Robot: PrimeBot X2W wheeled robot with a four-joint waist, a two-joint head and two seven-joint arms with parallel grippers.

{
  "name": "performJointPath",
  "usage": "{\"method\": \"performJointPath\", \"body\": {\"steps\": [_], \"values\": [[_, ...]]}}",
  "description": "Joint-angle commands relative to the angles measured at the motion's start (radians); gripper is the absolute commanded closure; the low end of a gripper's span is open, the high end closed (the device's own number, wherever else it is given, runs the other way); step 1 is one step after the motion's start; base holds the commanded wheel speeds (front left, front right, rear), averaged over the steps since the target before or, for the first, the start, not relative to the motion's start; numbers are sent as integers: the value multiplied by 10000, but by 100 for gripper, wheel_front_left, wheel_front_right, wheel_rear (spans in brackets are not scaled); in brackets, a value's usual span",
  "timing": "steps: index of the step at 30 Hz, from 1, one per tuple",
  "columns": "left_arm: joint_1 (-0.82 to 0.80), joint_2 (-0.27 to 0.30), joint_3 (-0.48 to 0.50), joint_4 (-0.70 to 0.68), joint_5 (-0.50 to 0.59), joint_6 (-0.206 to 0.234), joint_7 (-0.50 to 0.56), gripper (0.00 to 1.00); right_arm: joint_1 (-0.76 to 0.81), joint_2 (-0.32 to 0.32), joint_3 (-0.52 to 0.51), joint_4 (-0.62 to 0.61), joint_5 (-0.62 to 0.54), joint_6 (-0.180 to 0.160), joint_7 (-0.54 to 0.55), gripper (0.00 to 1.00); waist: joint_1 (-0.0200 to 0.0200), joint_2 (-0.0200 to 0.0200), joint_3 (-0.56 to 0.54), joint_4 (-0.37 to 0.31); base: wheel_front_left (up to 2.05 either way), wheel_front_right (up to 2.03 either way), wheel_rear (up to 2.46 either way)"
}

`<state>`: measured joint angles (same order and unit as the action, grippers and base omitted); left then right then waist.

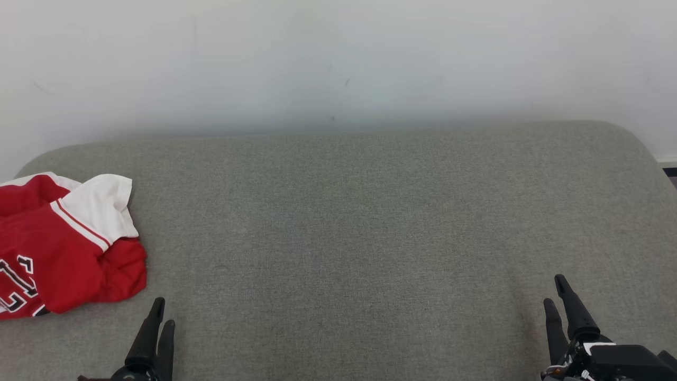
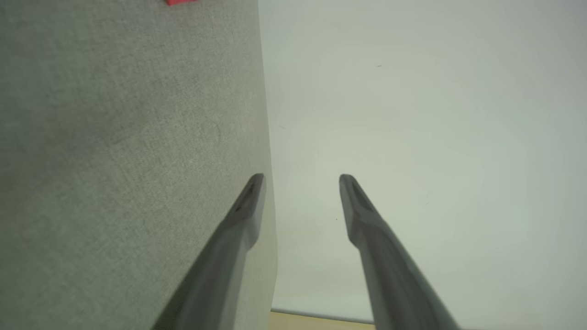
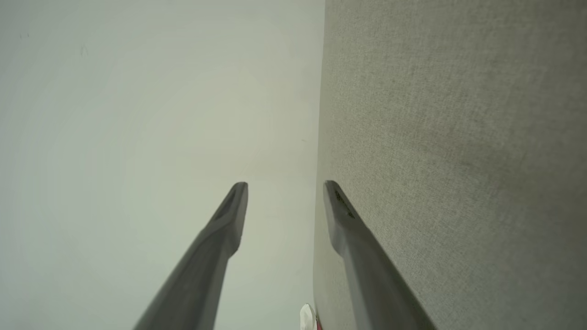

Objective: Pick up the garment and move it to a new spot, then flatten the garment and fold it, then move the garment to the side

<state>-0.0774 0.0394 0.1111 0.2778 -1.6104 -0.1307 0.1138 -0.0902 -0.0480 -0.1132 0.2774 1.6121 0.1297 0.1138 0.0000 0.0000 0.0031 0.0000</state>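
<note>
Red with a white sleeve and dark lettering, the garment (image 1: 63,248) lies bunched at the left end of the grey cushion (image 1: 344,222), partly cut off by the head view's left border. It sits ahead and to the left of the left gripper (image 1: 164,312), near it but not touching. The right gripper (image 1: 554,290) is well apart from it, across the cushion's width, so we judge the left arm the nearer one for a reach. The heap's long axis seems to run from the near edge towards the wall (image 1: 338,63), though the folds leave us unsure.

In its wrist view the left gripper (image 2: 302,178) has its fingers spread, with nothing between them. The right gripper (image 3: 285,184) is likewise spread and pinches nothing.

For room, the middle and right of the cushion lie bare, a broad stretch for laying cloth flat. The limits are the far edge against the wall, the rounded right corner and the near edge under the grippers. The garment lies close to the left end, so a drag further left could, we think, tip it off.
</note>
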Motion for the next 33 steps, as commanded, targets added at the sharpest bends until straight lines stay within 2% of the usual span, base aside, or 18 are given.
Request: {"method": "performJointPath", "body": {"steps": [1, 8, 14, 33], "values": [[10, 9, -32, -67, 31, 0, -99, 0, -15, -3, 86, -65, -35, 2, -98, 0, 0, 0, -21, -6, 0, 0, 0], [223, 21, -149, -172, 227, 0, -408, 0, 76, -8, 352, -119, -285, 4, -411, 0, 0, 0, -90, -26, 0, 0, 0], [355, 31, -204, -225, 684, 0, -704, 0, 123, -35, 518, -80, -985, 5, -704, 0, 0, 0, -157, -33, 0, 0, 0], [678, 58, -261, -580, 3690, 254, -1493, 0, 214, -17, 699, -20, -4411, 8, -1493, 0, 0, 0, -353, 10, 0, 0, 0]]}}
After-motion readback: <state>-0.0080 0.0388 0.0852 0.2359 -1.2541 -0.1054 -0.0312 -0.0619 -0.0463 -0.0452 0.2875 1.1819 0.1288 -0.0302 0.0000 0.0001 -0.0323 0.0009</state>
